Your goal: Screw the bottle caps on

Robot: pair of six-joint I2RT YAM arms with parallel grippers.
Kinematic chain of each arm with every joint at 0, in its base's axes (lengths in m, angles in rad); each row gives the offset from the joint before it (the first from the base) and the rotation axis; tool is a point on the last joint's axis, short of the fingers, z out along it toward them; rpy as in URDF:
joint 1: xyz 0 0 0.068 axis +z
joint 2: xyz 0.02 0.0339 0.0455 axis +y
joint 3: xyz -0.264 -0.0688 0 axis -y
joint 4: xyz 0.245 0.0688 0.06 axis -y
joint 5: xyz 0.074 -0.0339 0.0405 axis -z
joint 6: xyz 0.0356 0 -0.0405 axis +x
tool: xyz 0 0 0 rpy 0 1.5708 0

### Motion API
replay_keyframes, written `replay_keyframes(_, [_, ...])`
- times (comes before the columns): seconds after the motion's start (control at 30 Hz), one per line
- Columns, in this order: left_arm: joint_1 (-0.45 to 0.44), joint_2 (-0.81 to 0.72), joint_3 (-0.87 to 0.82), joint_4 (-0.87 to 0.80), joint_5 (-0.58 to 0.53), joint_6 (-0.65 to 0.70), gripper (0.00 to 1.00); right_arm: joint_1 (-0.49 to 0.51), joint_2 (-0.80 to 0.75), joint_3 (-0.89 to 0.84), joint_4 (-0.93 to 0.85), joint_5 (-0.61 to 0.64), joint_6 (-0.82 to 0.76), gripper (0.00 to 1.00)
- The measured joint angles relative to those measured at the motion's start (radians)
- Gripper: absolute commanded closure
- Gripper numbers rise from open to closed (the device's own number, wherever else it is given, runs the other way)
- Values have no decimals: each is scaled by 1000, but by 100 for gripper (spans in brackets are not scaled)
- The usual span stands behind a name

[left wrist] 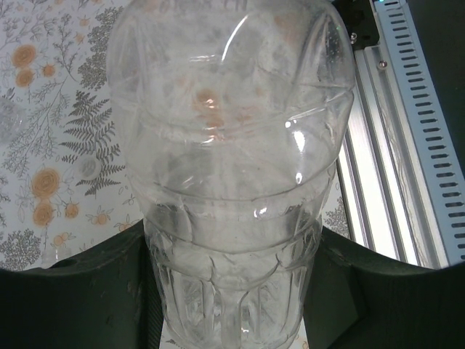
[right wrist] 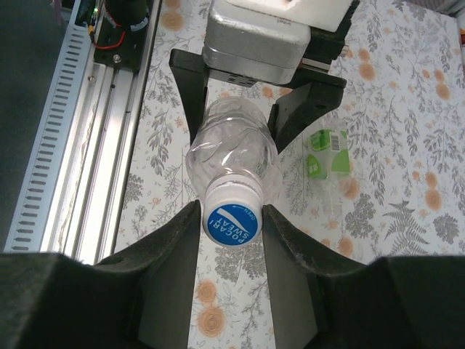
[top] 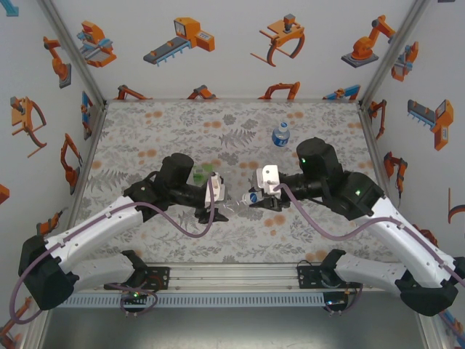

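Cap on the clear bottle's neck, set for twisting.
The left gripper (left wrist: pixel 232 298) is clamped on the bottle (left wrist: pixel 232 145), which lies level at mid-table with its neck to the right. The cap (right wrist: pixel 232 218) sits on that neck, and the right gripper (right wrist: pixel 232 209) pinches its sides. The wrist should line up with the neck and press in lightly while turning. The left clamp needs to hold firm so the bottle cannot spin.

so the unlabelled clear bottle (right wrist: pixel 231 149) was lying sideways, blue-topped white cap (right wrist: pixel 232 220) on its neck. blue-labelled bottle (top: pixel 281 134) stood upright further back, green-labelled bottle (right wrist: pixel 328 153) lay on the counter (top: pixel 145 131).
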Motion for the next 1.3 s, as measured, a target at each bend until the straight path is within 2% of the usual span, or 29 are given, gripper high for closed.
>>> replay_keyframes(0.17, [0, 0, 0, -12, 2, 3, 100, 0, -2, -14, 27, 8, 70, 76])
replay_keyframes(0.33, [1, 0, 0, -23, -14, 3, 100, 0, -28, -69, 106, 67, 293, 92])
replay_keyframes(0.43, [1, 1, 0, -13, -36, 1, 100, 0, -43, -97, 154, 141, 497, 100])
replay_keyframes(0.53, [2, 8, -1, 18, -67, -2, 100, 1, -45, -99, 163, 241, 719, 100])
replay_keyframes(0.77, [2, 47, -3, 91, -134, -9, 100, 2, -63, -139, 159, 501, 1354, 100])
replay_keyframes(0.87, [2, 80, -3, 110, -149, -9, 100, -6, -65, -172, 156, 561, 1563, 100])
replay_keyframes(0.93, [4, 101, -3, 115, -156, -9, 100, -12, -51, -177, 144, 585, 1651, 95])
replay_keyframes(1.07, [13, 132, -3, 112, -163, -8, 100, -15, -16, -167, 116, 623, 1738, 76])
replay_keyframes(1.17, [14, 140, -1, 114, -162, -8, 100, -14, -16, -167, 114, 638, 1744, 64])
replay_keyframes(1.3, [8, 139, 19, 128, -140, -1, 100, -11, -20, -149, 115, 651, 1672, 48])
